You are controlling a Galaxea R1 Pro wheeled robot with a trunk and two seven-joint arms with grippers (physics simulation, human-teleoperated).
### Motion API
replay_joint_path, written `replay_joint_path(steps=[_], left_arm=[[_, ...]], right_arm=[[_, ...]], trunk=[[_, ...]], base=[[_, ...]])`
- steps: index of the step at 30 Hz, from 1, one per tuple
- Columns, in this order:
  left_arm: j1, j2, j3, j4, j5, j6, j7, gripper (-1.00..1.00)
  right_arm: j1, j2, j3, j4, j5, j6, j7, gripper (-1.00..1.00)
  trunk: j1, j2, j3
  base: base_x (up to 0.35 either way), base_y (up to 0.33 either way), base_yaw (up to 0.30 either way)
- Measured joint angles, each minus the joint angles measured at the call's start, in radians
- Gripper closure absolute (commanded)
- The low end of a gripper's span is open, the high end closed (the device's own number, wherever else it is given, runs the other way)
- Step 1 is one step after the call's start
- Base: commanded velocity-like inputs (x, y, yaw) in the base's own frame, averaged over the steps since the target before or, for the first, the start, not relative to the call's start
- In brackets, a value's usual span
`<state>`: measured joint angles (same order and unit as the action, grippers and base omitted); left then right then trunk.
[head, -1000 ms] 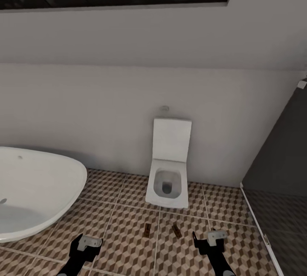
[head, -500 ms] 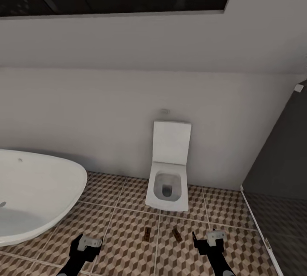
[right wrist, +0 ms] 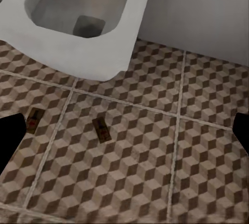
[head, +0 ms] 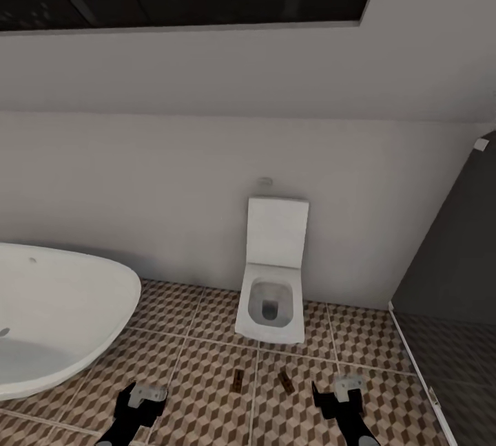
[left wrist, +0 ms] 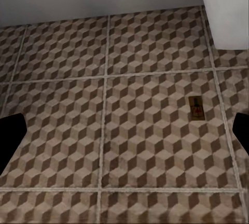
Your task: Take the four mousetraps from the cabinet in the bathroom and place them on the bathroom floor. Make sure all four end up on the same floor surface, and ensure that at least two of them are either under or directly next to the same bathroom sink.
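Both grippers, left (head: pixel 140 396) and right (head: pixel 342 391), hang low over the bathroom floor (head: pixel 200 391), fingers spread wide, holding nothing; arms cut off by the frame edge. Two mousetraps (head: pixel 238 379) (head: pixel 285 382) lie flat on the tiles before the toilet (head: pixel 271 305), near each other, details too small to read. Toilet bowl: open. Bathtub (head: pixel 55 315): partly cropped.

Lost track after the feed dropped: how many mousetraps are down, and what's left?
Two mousetraps lie on the patterned bathroom floor in front of the toilet: one and another just apart. Nothing is in hand: the left gripper and right gripper hang empty, fingers spread. Two traps still need fetching, and no sink appears beside these two, so the sink condition looks unmet.
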<state>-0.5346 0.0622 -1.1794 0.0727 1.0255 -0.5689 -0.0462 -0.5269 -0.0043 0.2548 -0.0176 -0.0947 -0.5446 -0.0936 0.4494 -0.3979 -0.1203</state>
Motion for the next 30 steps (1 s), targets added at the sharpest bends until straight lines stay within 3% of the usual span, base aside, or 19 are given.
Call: replay_joint_path(steps=[3,4,8,10,15,25,30], left_arm=[[0.0,-0.001,0.0,0.0,0.0,0.112,-0.001,-1.0],[0.0,0.0,0.001,0.0,0.0,0.178,-0.001,-1.0],[0.001,0.003,0.001,0.0,0.001,0.324,-0.003,-1.0],[0.004,0.005,0.002,0.001,0.001,0.362,-0.003,-1.0],[0.049,0.012,0.001,0.001,0.002,0.42,-0.002,-1.0],[0.179,0.025,0.002,0.002,0.003,0.432,0.0,-1.0],[0.224,0.03,0.002,0.002,0.004,0.434,0.001,-1.0]], right_arm=[[0.001,-0.001,0.0,0.0,0.0,0.104,0.002,-1.0],[0.009,0.0,0.0,0.0,0.0,0.155,0.004,-1.0],[0.051,-0.001,0.0,0.0,0.0,0.232,0.007,-1.0],[0.067,-0.002,0.0,0.0,0.0,0.247,0.007,-1.0],[0.12,-0.002,0.0,0.0,0.0,0.29,0.004,-1.0],[0.162,-0.002,0.0,0.002,-0.001,0.489,0.009,-1.0],[0.184,-0.002,-0.001,0.002,-0.013,0.523,0.009,-1.0]], trunk=[[0.0,0.0,0.0],[0.0,0.0,0.0],[0.0,0.0,0.0],[0.0,0.0,0.0],[0.0,0.0,0.0],[0.0,0.0,0.0],[0.0,0.0,0.0]], base=[[0.0,0.0,0.0],[0.0,0.0,0.0],[0.0,0.0,0.0],[0.0,0.0,0.0],[0.0,0.0,0.0],[0.0,0.0,0.0],[0.0,0.0,0.0]])
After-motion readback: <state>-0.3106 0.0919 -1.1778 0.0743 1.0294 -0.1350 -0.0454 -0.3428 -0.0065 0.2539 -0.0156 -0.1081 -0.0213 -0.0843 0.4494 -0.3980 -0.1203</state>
